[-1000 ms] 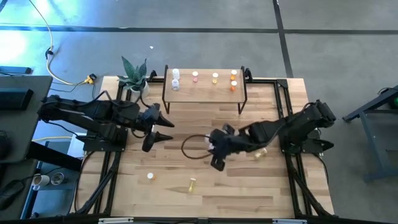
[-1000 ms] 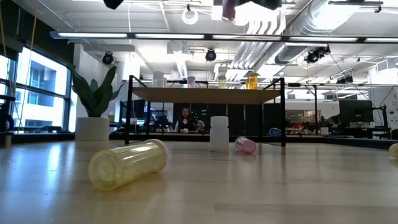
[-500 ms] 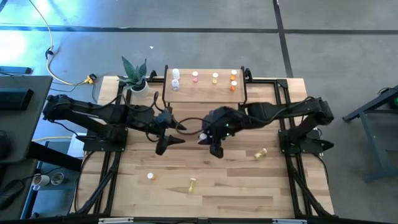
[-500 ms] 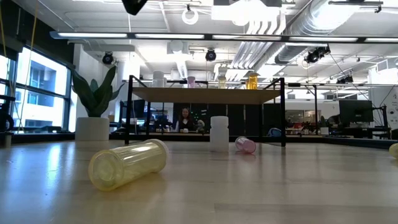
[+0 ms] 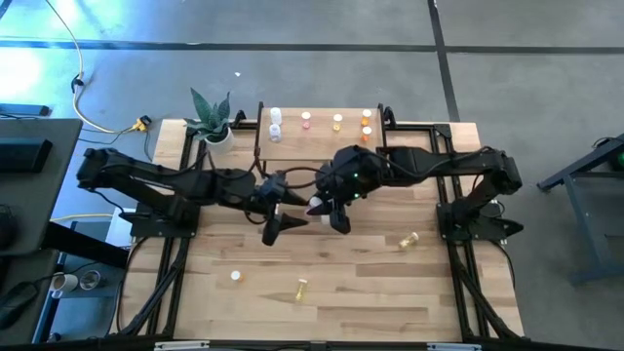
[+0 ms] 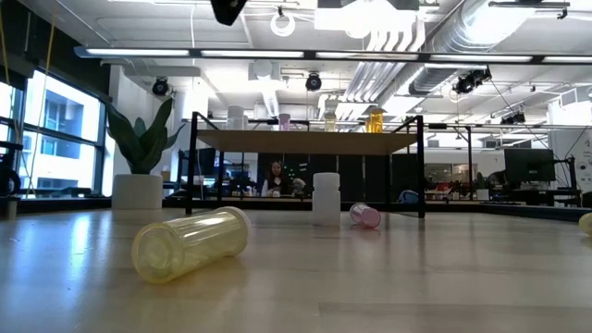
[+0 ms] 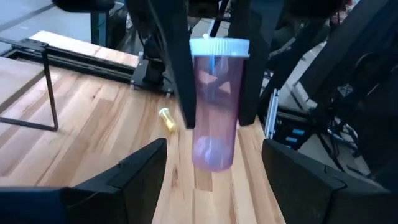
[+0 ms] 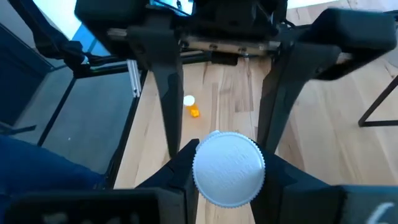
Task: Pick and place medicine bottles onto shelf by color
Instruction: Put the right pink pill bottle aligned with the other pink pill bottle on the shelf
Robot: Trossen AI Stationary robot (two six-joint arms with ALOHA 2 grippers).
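Note:
A pink medicine bottle with a white cap hangs over the table's middle, with my right gripper shut on it. My left gripper faces it, open. Its two fingers stand wide on either side of the bottle's bottom end and do not touch it. The shelf stands on thin black legs at the far edge. A white, a pink, a yellow and an orange bottle stand on it. My right gripper pinches the pink bottle's side walls between its two fingers, which lie along the bottle. The cap end points back toward the wrist and the bottom end sticks out past the fingertips. The bottle is lifted clear of the table, slanting down.
Loose bottles on the tabletop: a yellow one lying at the right, an orange one and a yellow one near the front edge, a pink one lying by a standing white one. A potted plant stands left of the shelf.
My right gripper has carried the pink bottle up and toward the far edge, rolling its wrist as it went. My left gripper has moved toward the table's right, closing in on the bottle, its fingers still wide open.

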